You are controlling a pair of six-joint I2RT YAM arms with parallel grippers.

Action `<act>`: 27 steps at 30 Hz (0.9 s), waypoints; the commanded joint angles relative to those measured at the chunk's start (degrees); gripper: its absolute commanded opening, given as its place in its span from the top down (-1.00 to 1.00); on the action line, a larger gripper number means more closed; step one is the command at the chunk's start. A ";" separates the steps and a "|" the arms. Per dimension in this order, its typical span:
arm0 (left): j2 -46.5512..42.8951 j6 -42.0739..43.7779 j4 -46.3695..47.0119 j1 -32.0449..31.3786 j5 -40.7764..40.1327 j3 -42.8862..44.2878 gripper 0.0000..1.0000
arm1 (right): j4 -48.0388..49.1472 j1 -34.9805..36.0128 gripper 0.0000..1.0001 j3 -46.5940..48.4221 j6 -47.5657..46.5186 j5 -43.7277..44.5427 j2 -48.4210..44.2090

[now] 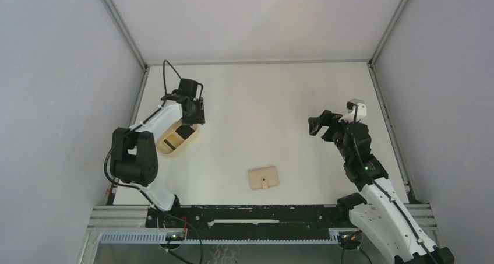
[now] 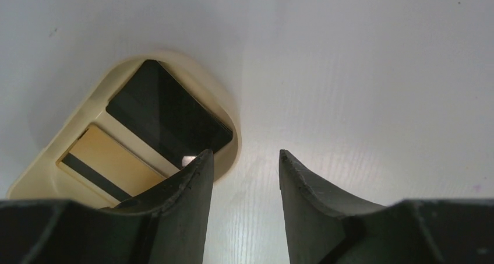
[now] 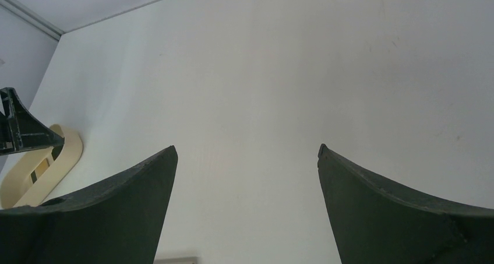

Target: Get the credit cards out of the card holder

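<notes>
The beige card holder [image 1: 264, 178] lies folded shut on the table near the front middle, tab and snap facing the front edge. Its edge just shows at the bottom of the right wrist view [image 3: 177, 258]. The black card [image 2: 169, 115] and the tan-brown card with a dark stripe [image 2: 110, 171] lie inside the oval tray [image 2: 230, 109]. My left gripper [image 2: 246, 156] is open and empty, hovering over the tray's far end [image 1: 189, 123]. My right gripper [image 3: 247, 150] is open and empty, raised at the right [image 1: 314, 126], well away from the holder.
The oval tan tray [image 1: 169, 148] sits at the left, close to the left wall; it also shows in the right wrist view [image 3: 35, 171]. Grey walls close in the table on the left, back and right.
</notes>
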 commanded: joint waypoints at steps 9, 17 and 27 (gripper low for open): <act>4.69 -1.25 5.79 1.65 1.12 -0.28 0.03 | 3.03 0.97 -0.99 -0.57 -1.18 1.53 0.15; 6.66 -2.96 8.35 1.79 2.07 -1.74 0.16 | 3.28 1.56 -0.99 -0.59 -1.33 1.93 0.52; 7.50 -4.07 9.64 1.77 3.43 -2.00 0.27 | 3.76 1.59 -0.99 -0.77 -1.31 1.76 1.04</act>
